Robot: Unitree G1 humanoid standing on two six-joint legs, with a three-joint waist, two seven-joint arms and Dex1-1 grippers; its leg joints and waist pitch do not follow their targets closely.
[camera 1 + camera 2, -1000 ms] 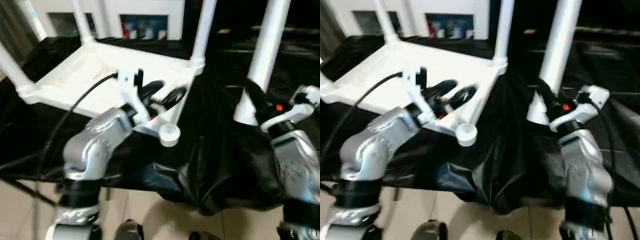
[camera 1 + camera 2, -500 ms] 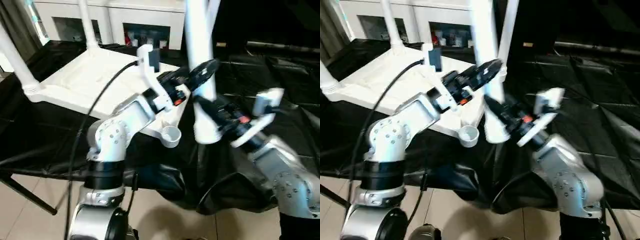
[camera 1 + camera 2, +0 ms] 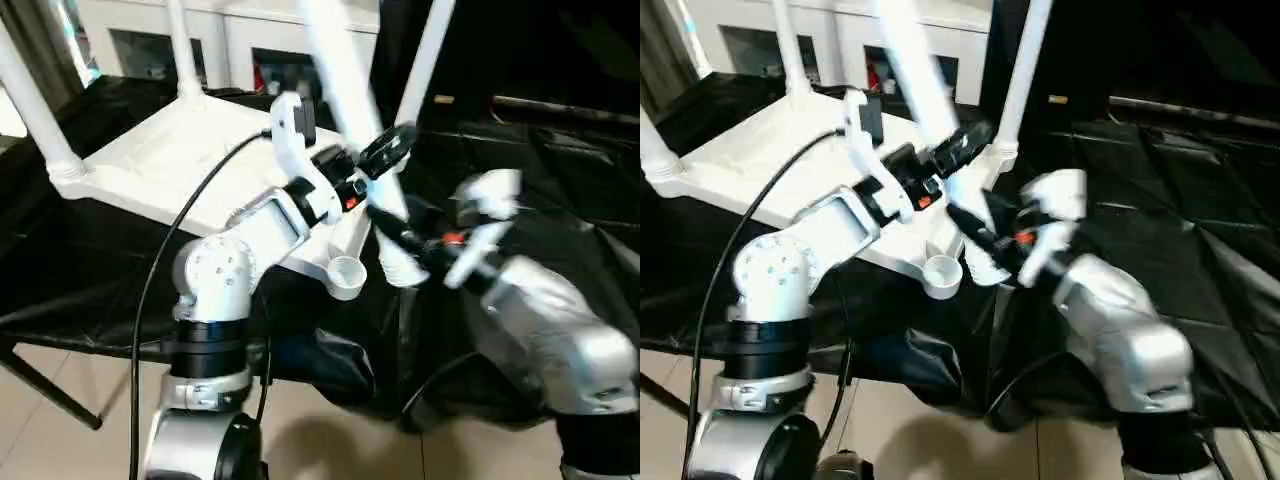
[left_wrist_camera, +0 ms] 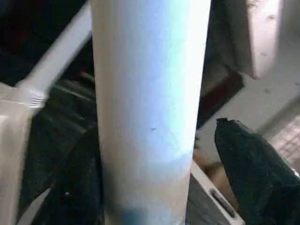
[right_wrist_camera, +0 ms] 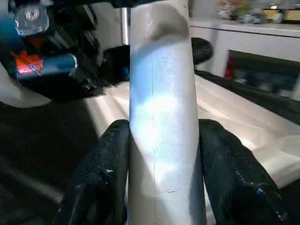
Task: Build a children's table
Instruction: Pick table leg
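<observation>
I have the fourth leg [image 3: 345, 95] pinched between the two black fingers [image 5: 225, 173] of my right gripper [image 3: 400, 240], clenched near its thick lower end. A second ago this leg stood upright well to the right of the table top [image 3: 190, 160]; now I have carried it across, and its foot hangs just beside the empty corner socket [image 3: 346, 272] at the near right corner of the table top, tilted so the thin end leans back over the top. My left gripper [image 3: 375, 162] was resting over the top's near edge a second ago; it has since risen only a little as the leg came to it, above my right gripper, and its fingers [image 4: 255, 173] now flank the tube. They are narrowing around it, but I cannot tell whether they press on it yet.

The table top lies upside down on the black cloth [image 3: 500, 130], with three legs [image 3: 425, 60] already standing in its other corners.

As I judge it, only this last corner remains: the leg must be brought upright, centred over the socket and pushed down.
</observation>
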